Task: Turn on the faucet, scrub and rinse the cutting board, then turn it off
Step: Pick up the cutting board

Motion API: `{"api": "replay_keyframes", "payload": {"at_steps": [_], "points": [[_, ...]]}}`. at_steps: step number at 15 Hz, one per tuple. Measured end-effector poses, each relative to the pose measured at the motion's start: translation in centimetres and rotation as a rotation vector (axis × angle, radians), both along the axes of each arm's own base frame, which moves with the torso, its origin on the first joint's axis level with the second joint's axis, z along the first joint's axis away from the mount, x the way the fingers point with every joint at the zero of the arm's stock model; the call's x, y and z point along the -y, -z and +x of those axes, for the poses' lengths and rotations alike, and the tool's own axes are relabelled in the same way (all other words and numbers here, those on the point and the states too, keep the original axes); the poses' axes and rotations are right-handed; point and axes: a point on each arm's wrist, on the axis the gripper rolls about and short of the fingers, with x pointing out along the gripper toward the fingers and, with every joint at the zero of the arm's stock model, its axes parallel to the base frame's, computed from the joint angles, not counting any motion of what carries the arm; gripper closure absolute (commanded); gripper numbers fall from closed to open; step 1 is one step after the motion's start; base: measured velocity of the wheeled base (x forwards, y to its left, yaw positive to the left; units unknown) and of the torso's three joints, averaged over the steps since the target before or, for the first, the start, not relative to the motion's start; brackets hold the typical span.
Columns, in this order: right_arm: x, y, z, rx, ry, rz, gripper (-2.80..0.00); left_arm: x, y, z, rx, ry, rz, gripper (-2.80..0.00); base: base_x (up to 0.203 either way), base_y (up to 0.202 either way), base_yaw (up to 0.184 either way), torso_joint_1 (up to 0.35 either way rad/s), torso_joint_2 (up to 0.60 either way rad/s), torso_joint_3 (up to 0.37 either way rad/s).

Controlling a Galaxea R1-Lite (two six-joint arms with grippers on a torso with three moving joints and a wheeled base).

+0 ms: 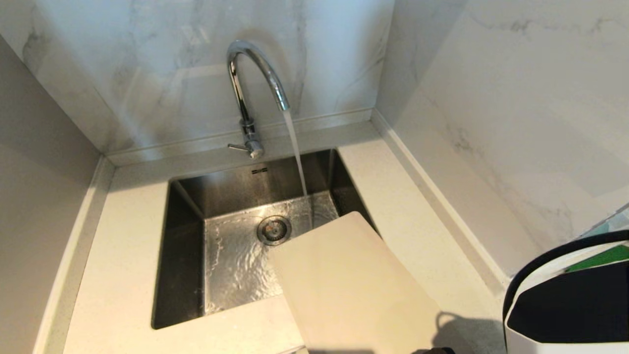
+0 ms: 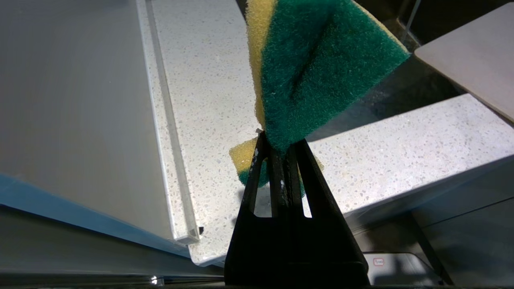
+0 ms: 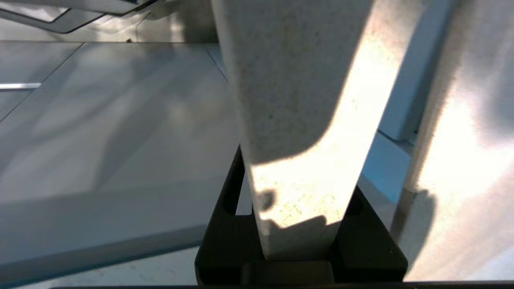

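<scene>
Two grippers are loaded, and neither shows from the head camera. Our left gripper [image 2: 281, 150] is pinched tight on a sponge [image 2: 317, 68], yellow foam with a green scouring face, and it hangs over the counter [image 2: 213, 80] near the sink's left edge; we judge it waits there so the scrub side is ready once the board is wet. Our right gripper [image 3: 299, 237] has its jaws drawn in on the near short end of the board [image 1: 354, 290], the cream slab running straight out from between them. We think this end grip is chosen to leave the whole flat face free for water and scrubbing. From the head view the board slants up from the counter's near edge, its far corner hanging over the sink [image 1: 186, 255] at the basin's near right corner, just beside the drain. The faucet [image 1: 245, 98] stands at the counter's back edge with its lever turned out to the side, and water falls to the basin floor just beyond the board's far edge without striking it. So we judge the tap step done and wetting the board next: it needs pushing further under the stream. A white container [image 1: 565, 305] sits at the counter's right edge.
</scene>
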Motion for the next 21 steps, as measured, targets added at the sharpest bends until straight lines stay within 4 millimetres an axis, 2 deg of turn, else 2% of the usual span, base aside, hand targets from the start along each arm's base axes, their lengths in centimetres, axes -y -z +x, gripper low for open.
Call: {"api": "replay_keyframes", "payload": {"at_steps": [11,21], "points": [[0.3,-3.1,-1.3,0.072,0.105,0.156,0.00,0.0,0.0,0.0,0.000,0.000,-0.002,0.00,0.000,0.000,0.000,0.000,0.00,0.000],[1.3,-4.8,-2.2,0.115,0.157,0.264,0.00,0.0,0.0,0.0,0.000,0.000,-0.003,0.00,0.000,0.000,0.000,0.000,0.00,0.000]]}}
